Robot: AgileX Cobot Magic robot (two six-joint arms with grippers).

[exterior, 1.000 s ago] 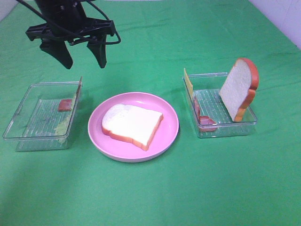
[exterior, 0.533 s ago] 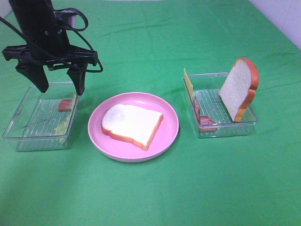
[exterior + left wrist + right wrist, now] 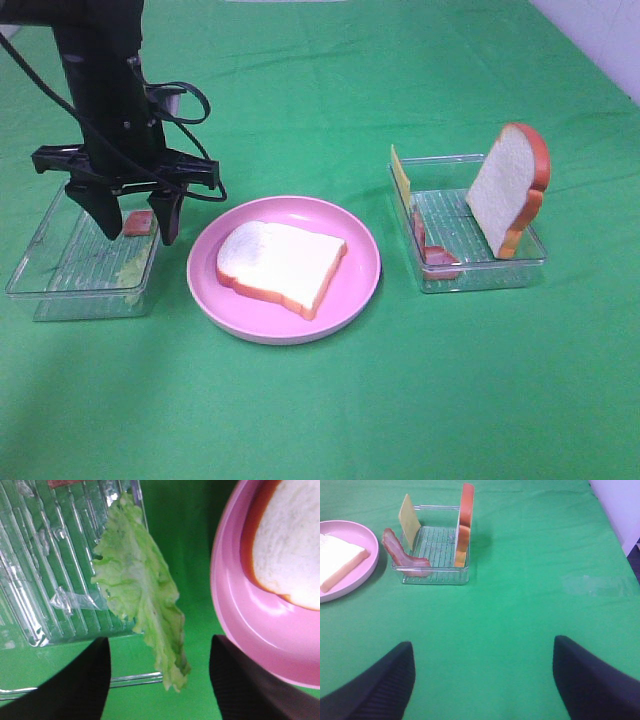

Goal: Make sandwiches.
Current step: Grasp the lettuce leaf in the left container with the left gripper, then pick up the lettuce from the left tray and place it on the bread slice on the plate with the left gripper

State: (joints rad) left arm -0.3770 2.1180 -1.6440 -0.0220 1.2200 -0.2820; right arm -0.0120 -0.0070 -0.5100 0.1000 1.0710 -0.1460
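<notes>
One white bread slice (image 3: pixel 282 262) with an orange-brown crust lies flat on the round pink plate (image 3: pixel 352 298). My left gripper (image 3: pixel 139 232) is open and low over the right edge of the left clear tray (image 3: pixel 60 262), its fingers either side of the pale green lettuce (image 3: pixel 131 268). In the left wrist view the lettuce (image 3: pixel 137 590) hangs over the tray rim between the open fingers (image 3: pixel 65 680). A bacon piece (image 3: pixel 138 222) lies in that tray. The right tray (image 3: pixel 480 275) holds an upright bread slice (image 3: pixel 510 190), a cheese slice (image 3: pixel 400 175) and bacon (image 3: pixel 435 255). My right gripper (image 3: pixel 482 680) is open and empty.
A green cloth covers the table. The right wrist view shows the right tray (image 3: pixel 435 575) with cheese (image 3: pixel 408 516), bacon (image 3: pixel 402 555) and bread (image 3: pixel 465 525), well ahead of the gripper, and the plate's edge (image 3: pixel 350 587). A white wall edge (image 3: pixel 610 40) is at the far right.
My left gripper has come down and toward the front, from above the cloth behind the left tray to low over the tray's right edge. It stays open. Nothing else moved.
</notes>
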